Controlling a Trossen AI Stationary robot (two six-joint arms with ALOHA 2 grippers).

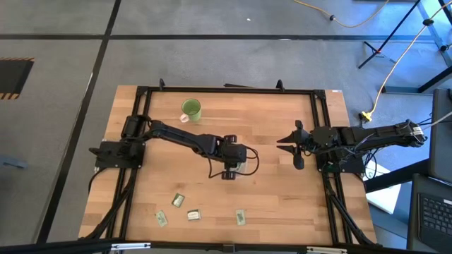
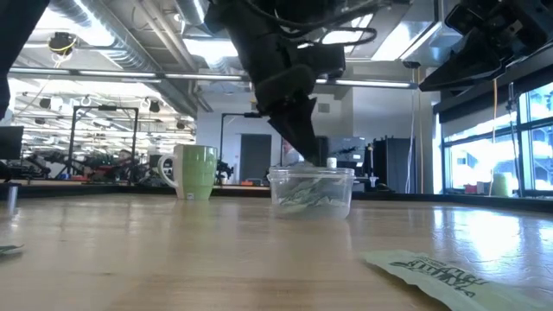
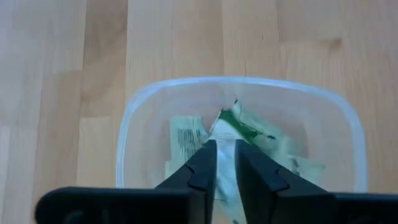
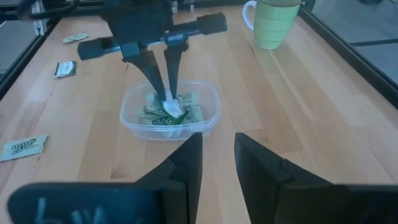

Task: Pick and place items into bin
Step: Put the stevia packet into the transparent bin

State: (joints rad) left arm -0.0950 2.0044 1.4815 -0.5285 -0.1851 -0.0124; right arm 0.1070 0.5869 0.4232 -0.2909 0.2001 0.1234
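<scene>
The clear bin (image 4: 208,112) stands mid-table with several green and whitish packets (image 3: 186,137) lying in it. My left gripper (image 4: 168,102) points down into the bin (image 2: 311,192) and is shut on a whitish packet (image 4: 169,109). In the high view this gripper (image 1: 233,162) hides most of the bin. More packets lie flat on the table near its near edge (image 1: 178,200), (image 1: 193,214), (image 1: 241,217). My right gripper (image 1: 279,143) hovers to the right of the bin with its fingers slightly open (image 4: 219,146), touching nothing. My left gripper pinches a whitish packet (image 3: 225,140) between its two fingertips, coming from above and pointing down. The packet hangs below the fingers inside the bin, and its lower end reaches the packets lying there (image 4: 177,118). Which edge of the packet the fingers have, I cannot tell.
A green mug (image 1: 191,109) stands upright toward the far edge, left of centre (image 2: 195,171). One loose packet (image 2: 423,263) lies close to the low camera. A black frame (image 1: 321,113) runs around the table. Bare wood lies between the bin and the near packets.
</scene>
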